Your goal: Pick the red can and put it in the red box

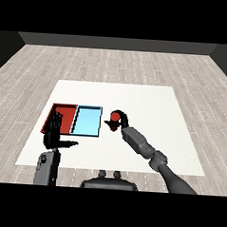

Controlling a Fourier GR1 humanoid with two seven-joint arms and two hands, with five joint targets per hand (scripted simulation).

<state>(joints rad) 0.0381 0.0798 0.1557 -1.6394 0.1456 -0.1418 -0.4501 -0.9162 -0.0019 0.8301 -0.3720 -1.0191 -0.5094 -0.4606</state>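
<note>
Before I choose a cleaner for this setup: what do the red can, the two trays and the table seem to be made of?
Red can: smooth, matte red; metal or plastic, too hidden by the right hand curled round it to tell. Red tray and light blue tray: flat uniform colour, thin dark rims, likely plastic. Table: plain matte white, no grain, perhaps laminate.

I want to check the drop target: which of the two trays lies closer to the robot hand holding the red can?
The light blue tray. It lies next to the right robot hand curled round the red can; the red tray lies beyond it, farther left.
</note>
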